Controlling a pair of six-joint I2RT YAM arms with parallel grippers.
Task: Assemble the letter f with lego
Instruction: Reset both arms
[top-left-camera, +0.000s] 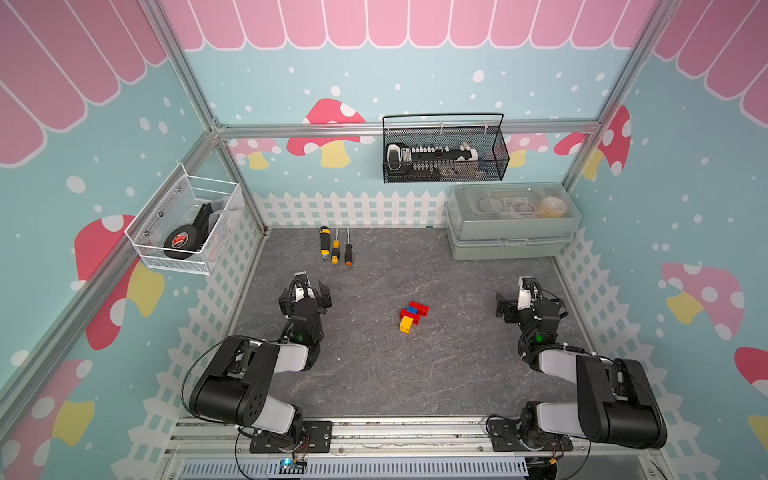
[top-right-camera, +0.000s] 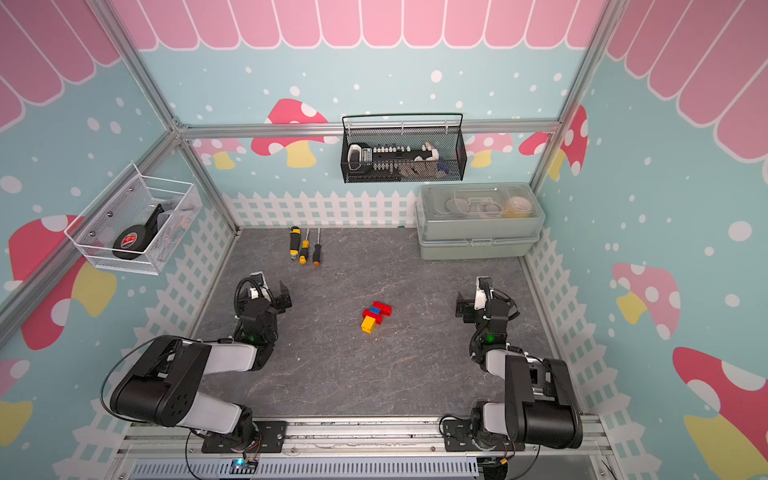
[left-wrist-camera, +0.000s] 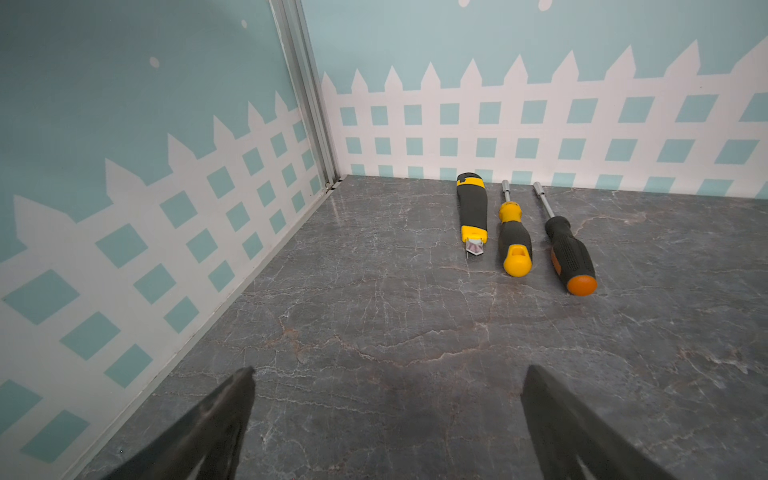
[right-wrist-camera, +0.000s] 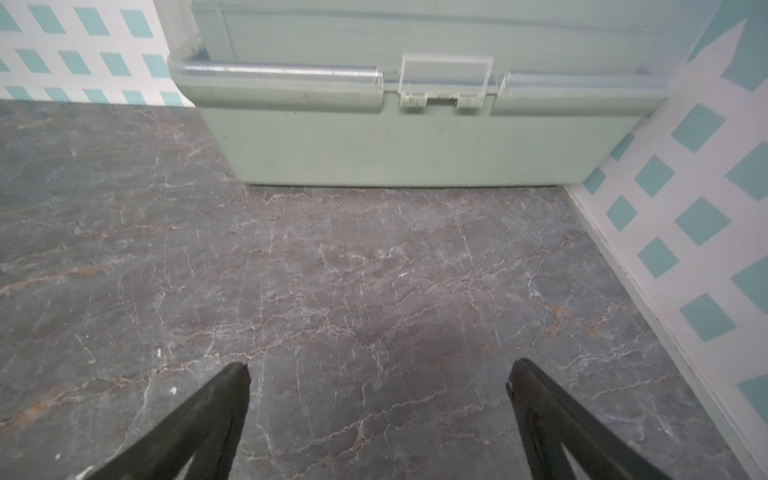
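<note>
Here the letter f (top-left-camera: 412, 316) lies between left gripper (left-wrist-camera: 390, 370) and right gripper (right-wrist-camera: 378, 363), both spread wide, empty.

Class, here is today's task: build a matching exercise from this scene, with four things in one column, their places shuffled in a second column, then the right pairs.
Things
1. brick letter
2. hand tools
3. green box
4. black basket

Places
a. hung on the back wall
b. middle of the table
c. back right corner of the table
d. on the table by the back wall, left side

Pairs: 1-b, 2-d, 3-c, 4-a
</note>
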